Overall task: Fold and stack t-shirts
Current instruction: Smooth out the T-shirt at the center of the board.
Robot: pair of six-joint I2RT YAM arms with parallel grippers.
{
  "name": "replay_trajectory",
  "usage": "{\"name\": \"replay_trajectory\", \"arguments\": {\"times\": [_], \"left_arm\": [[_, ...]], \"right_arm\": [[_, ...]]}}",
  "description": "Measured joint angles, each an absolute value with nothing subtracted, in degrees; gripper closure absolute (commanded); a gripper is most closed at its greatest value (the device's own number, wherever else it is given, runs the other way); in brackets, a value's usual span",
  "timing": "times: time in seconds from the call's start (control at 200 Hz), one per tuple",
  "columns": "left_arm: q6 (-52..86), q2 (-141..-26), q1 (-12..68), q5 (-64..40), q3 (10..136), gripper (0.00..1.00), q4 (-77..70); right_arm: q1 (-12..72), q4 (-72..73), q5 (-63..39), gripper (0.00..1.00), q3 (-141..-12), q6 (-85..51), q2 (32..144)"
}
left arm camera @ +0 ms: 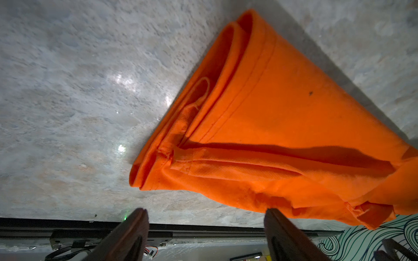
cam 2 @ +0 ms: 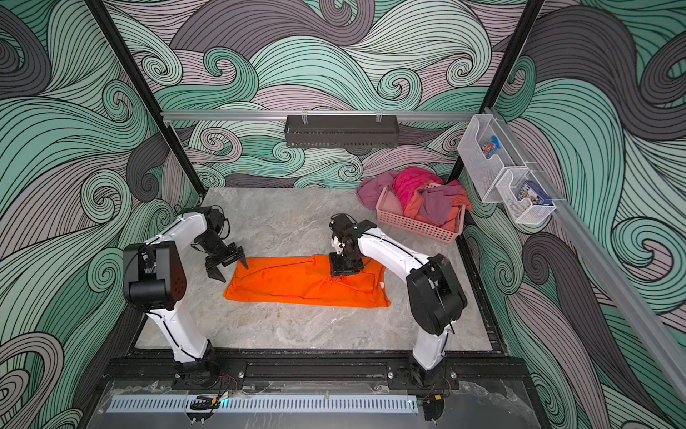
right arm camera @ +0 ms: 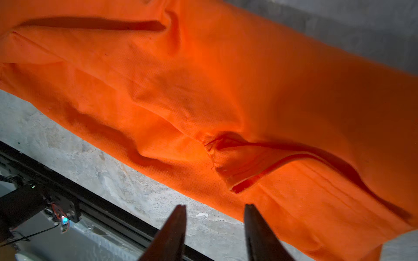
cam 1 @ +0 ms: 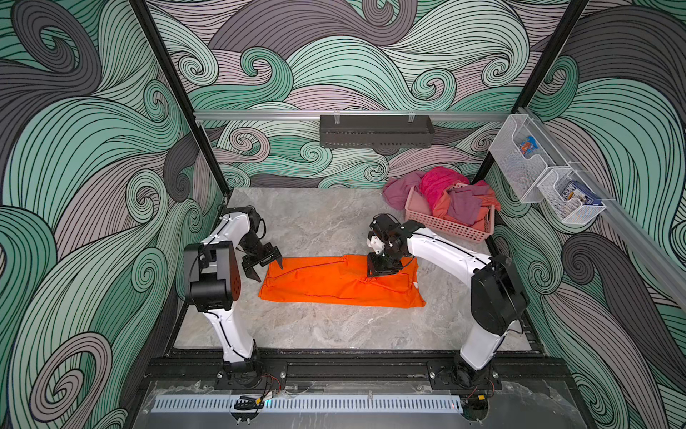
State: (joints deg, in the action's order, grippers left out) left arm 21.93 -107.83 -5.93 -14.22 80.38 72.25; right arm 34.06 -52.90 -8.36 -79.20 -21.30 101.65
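Lying flat on the tabletop (cam 1: 315, 223): shirt (cam 1: 326, 284), a folded strip with its long axis running arm to arm. Left claw (cam 1: 268, 271): wide open, empty, at the left end. Right claw (cam 1: 380, 274): part open, empty, directly above the right portion.

This is a robot lab booth. Two robot arms (cam 1: 232, 327) sit on a black rail (cam 1: 352, 366), with wavy-painted walls (cam 1: 74, 148) around.
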Motion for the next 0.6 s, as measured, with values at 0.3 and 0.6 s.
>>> {"name": "replay_trajectory", "arguments": {"times": [0.3, 0.6], "left_arm": [[21.5, -107.9, -6.3, -14.5, 80.4, 0.16, 72.2], [21.4, -108.5, -6.4, -14.9, 80.4, 0.16, 72.2]], "right_arm": [[31.6, -53.2, -3.4, 0.53, -75.5, -22.3, 101.2], [23.0, -54.2, -1.1, 0.56, -71.4, -23.1, 98.1]]}}
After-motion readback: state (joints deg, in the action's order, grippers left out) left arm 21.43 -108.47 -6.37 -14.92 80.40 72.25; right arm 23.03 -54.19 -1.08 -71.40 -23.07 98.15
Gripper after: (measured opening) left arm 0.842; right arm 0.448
